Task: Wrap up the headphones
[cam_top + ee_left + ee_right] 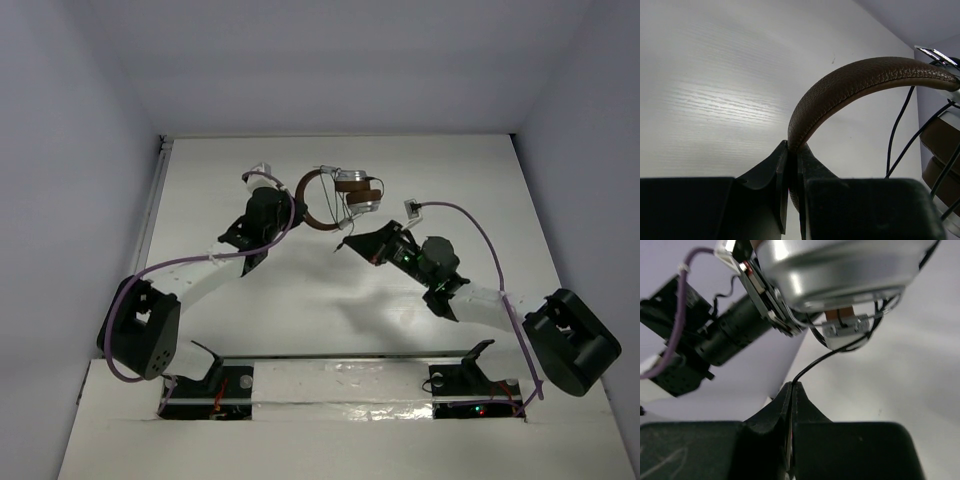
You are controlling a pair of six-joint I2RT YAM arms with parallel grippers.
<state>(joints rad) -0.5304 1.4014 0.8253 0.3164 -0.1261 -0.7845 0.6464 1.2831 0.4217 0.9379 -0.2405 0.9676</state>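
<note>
1. The white table (300, 320) fills the overhead view, with walls on three sides and both arm bases bolted at its near edge.
2. The left arm (200, 268) and the right arm (470, 290) reach inward from either side. They meet over the far middle of the table, and a purple cable (480, 225) loops along each.
3. The headphones (345, 195) sit between the two arm tips at the far middle of the table, with both arms holding on to them.
4. The brown headband (855, 82) arches up and to the right from the left wrist camera, its stitched leather in sharp focus.
5. A shiny silver earcup (840, 270) hangs close above the right wrist camera, with brown ear pads just visible at the right edge of the left wrist view.
6. The left gripper (792, 150) is clamped on the headband near its middle, one finger on each side.
7. The right gripper (791, 387) has its fingers pressed together, pinching the cord.
8. The thin dark cord (825, 360) runs from those fingertips up to the underside of the earcup.
</note>
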